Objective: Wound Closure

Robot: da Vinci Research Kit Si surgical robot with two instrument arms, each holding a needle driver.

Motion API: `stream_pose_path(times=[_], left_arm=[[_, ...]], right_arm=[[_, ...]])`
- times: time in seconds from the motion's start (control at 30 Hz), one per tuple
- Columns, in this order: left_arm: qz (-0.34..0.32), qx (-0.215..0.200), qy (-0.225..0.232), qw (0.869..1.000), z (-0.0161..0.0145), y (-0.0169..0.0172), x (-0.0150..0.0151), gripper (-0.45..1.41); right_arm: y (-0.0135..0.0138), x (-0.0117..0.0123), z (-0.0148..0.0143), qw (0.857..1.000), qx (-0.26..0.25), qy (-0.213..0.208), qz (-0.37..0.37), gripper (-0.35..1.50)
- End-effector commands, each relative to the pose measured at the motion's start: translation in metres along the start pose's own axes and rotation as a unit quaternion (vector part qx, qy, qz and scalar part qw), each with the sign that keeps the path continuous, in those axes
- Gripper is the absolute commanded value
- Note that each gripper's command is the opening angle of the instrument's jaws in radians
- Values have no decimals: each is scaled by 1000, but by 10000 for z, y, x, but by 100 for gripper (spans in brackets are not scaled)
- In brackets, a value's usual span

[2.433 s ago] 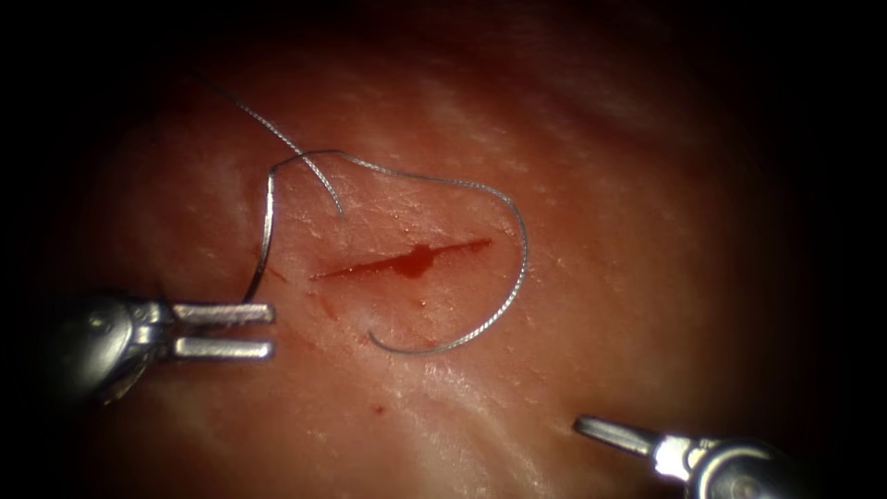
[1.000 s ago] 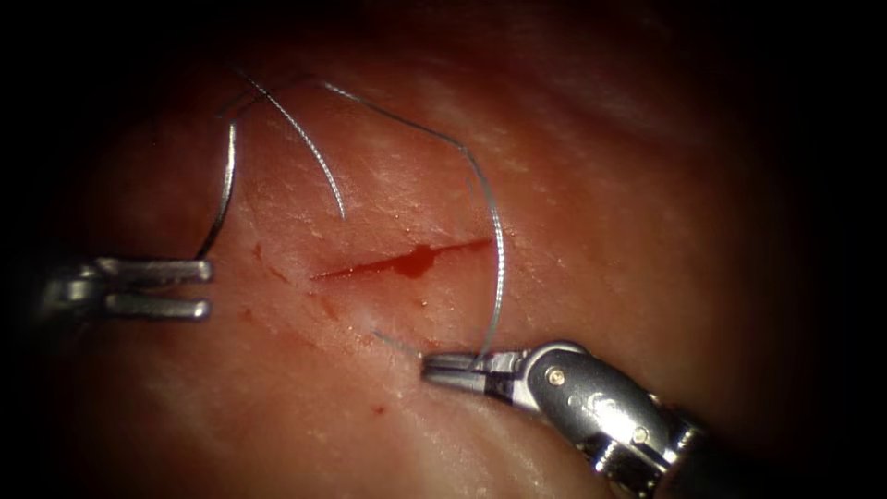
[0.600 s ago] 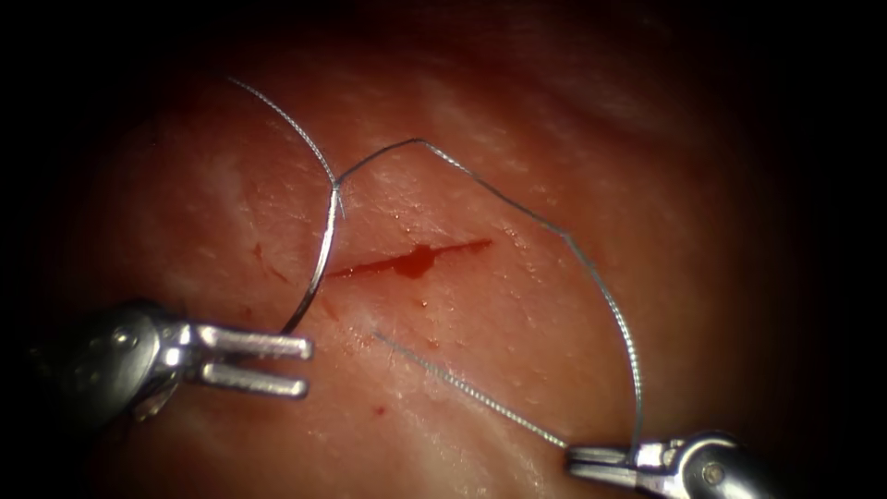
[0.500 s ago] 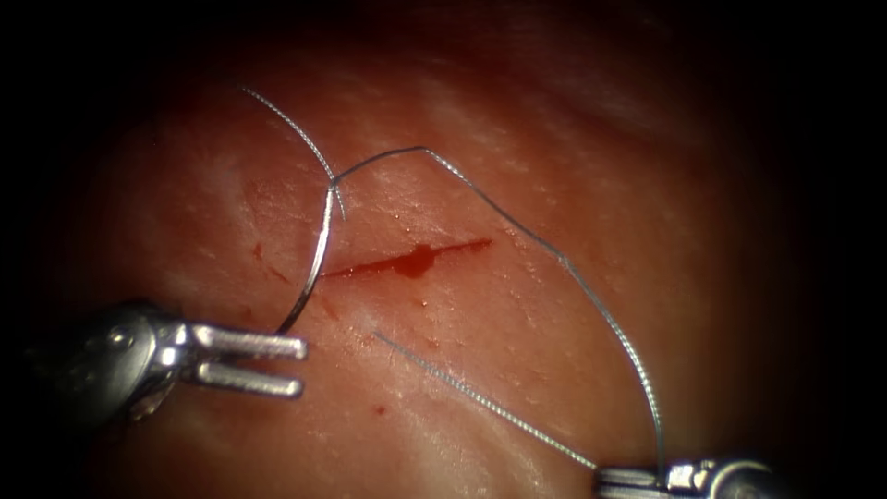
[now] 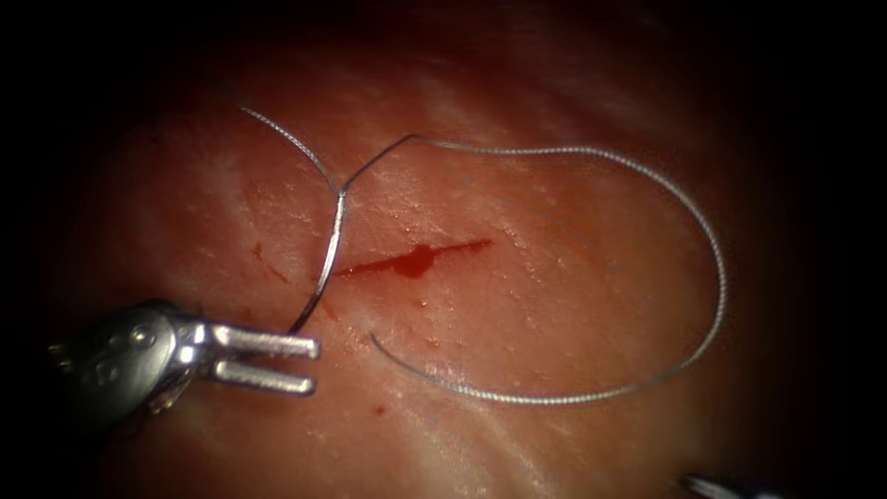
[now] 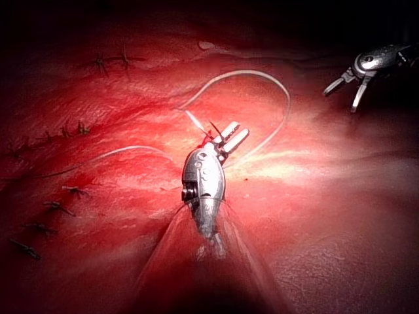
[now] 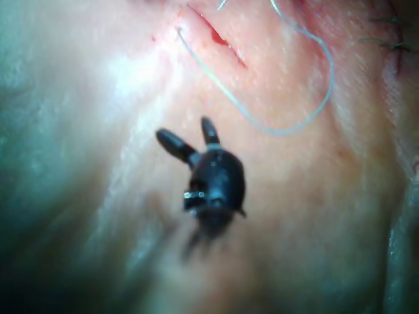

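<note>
The left tool [image 5: 312, 367] lies over the tissue [image 5: 573, 277] with its two jaws spread, a clear gap between them. The jaws point toward the lower side of the cut [image 5: 411, 261], and nothing sits in the gap.

The curved needle [image 5: 325, 254] rises from the top edge of the upper jaw, close to that jaw's tip. Its lower end touches the outer side of the jaw, and whether it is gripped there cannot be told. Its long axis runs nearly upright in the endoscope view, leaning a little to the right as it climbs away from the jaw. The curve bulges toward the cut. The needle passes just beside the cut's left end, and no part of it can be seen in the tissue.

The thread [image 5: 711, 277] joins the needle at its upper end, the end farthest from the jaws. From there it makes a wide loop well beyond the cut's right end. It comes back below the cut and meets the tissue just ahead of the left tool's jaw tips. A second strand runs up and to the left from the needle's upper end. Red fluid [image 5: 420, 260] pools in the middle of the cut.

The right tool [image 7: 184, 129] has its jaws spread in a V and holds nothing. The loop of thread lies beyond its tips, apart from them. In the left wrist view the right tool [image 6: 342, 99] hangs well away from the left tool [image 6: 239, 129], and dark older stitches [image 6: 111, 62] mark the tissue off to the side.
</note>
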Motion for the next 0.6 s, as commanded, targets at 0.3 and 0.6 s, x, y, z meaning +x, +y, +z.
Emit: stream_pose_path(times=[0.3, 0.6], left_arm=[[-1, 28, -28, 999, -22, -20, -19, -45], [2, 21, -27, 999, -2, -20, -46, -45]], right_arm=[[57, 4, 16, 998, -59, -5, 26, 143], [24, 72, 128, 999, -30, 14, 15, 133]])
